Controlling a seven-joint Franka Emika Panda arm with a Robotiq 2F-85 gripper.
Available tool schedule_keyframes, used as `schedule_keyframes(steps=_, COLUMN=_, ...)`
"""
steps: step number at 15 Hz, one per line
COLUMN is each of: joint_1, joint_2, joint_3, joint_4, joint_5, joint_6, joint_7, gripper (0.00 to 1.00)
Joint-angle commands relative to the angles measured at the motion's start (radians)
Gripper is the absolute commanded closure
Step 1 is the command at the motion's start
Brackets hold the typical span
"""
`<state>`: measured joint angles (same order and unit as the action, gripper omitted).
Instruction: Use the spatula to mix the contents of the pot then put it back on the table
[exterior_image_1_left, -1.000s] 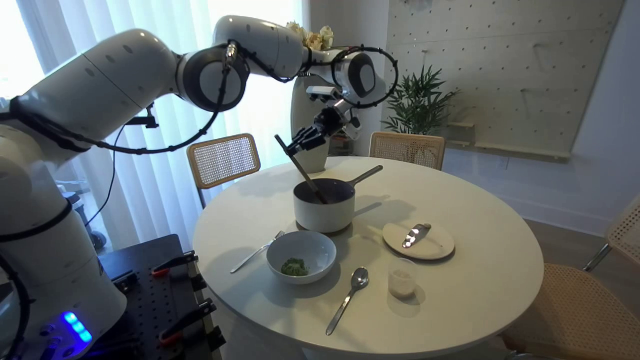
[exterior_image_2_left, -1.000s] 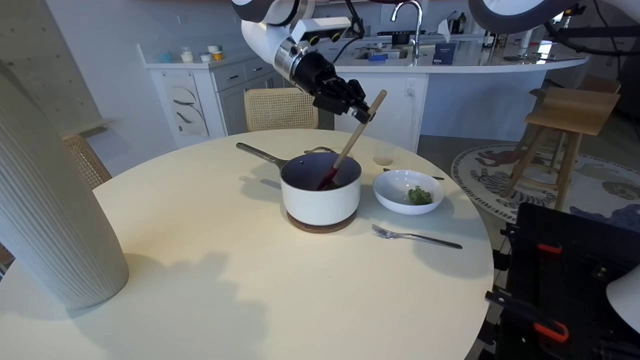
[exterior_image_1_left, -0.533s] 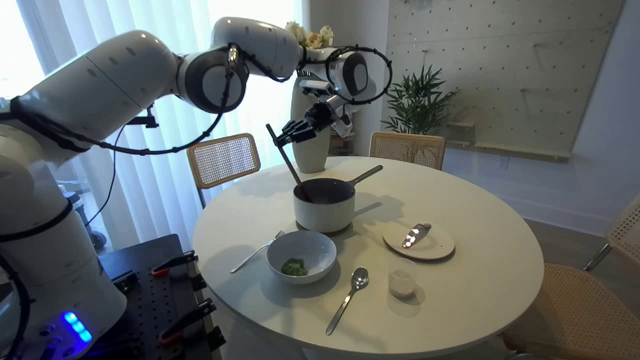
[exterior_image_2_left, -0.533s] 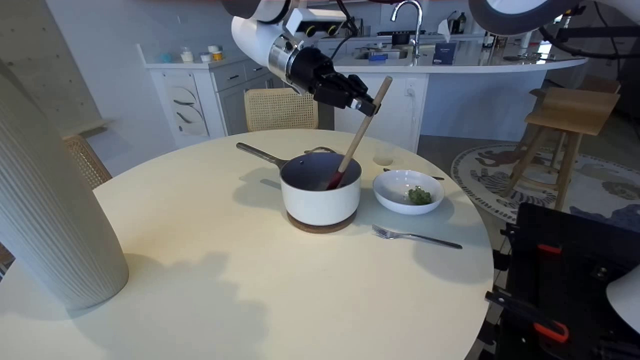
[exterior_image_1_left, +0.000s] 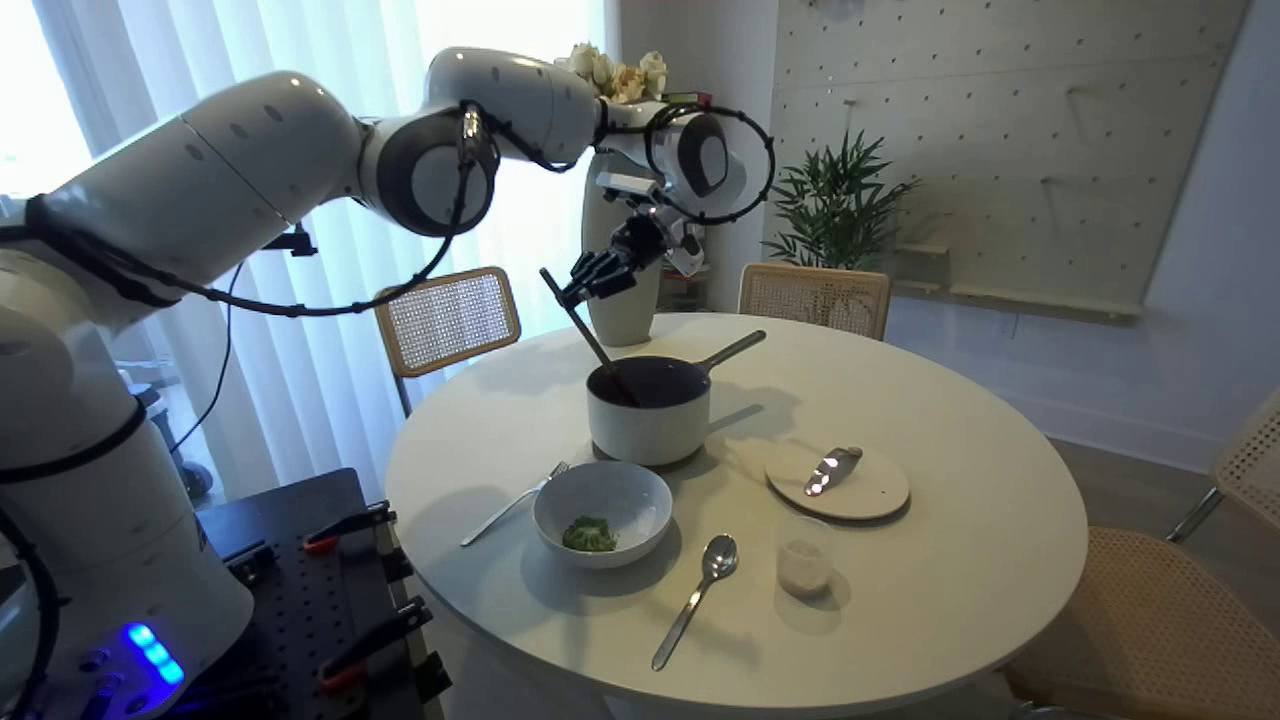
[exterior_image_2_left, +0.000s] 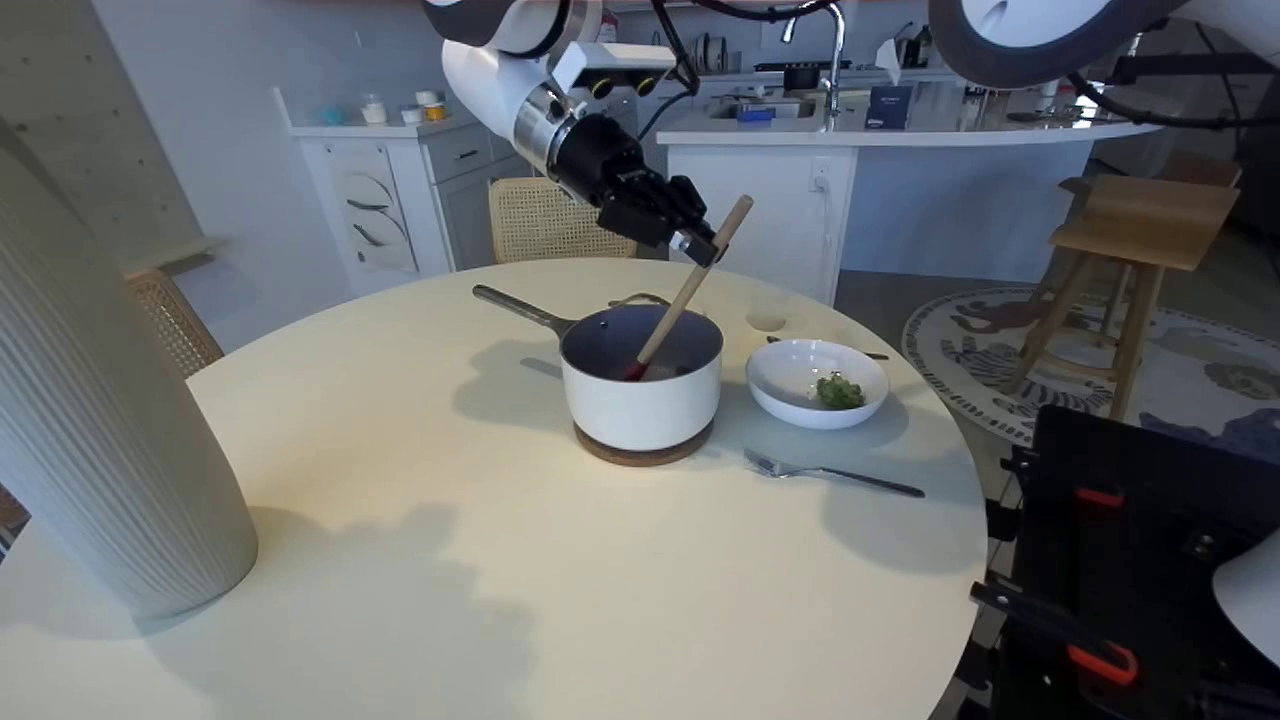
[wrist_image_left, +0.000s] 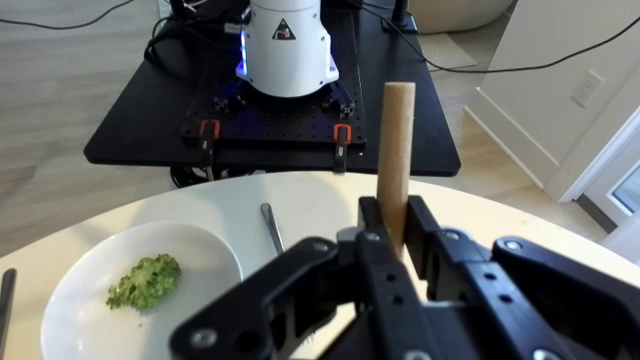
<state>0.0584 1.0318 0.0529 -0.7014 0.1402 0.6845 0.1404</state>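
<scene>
Spatula slants toward the robot base, over the round white surface, its long axis rising from inside the pot, red end down. The tool is clamped around its wooden handle near the top. Print on a dark box is illegibly small.

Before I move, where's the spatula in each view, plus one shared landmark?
In an exterior view: spatula, just left of centre; bowl below.
In an exterior view: spatula, just right of centre; bowl at right.
Wrist view: spatula, handle only, right of centre; bowl lower left.
Shared landmark: bowl.
</scene>
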Motion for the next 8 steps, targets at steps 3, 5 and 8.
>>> schedule_keyframes(steps=3, joint_1=-0.015, joint_2=0.027, joint_3=-0.009, joint_4=0.048, joint_5=0.003, joint_6=0.110, joint_7=0.017, gripper=0.96)
schedule_keyframes(steps=5, joint_1=-0.023, joint_2=0.027, joint_3=-0.015, joint_4=0.047, joint_5=-0.007, joint_6=0.130, joint_7=0.014, gripper=0.96)
schedule_keyframes(steps=8, joint_1=-0.040, joint_2=0.029, joint_3=-0.028, joint_4=0.047, joint_5=-0.011, joint_6=0.144, joint_7=0.016, gripper=0.96)
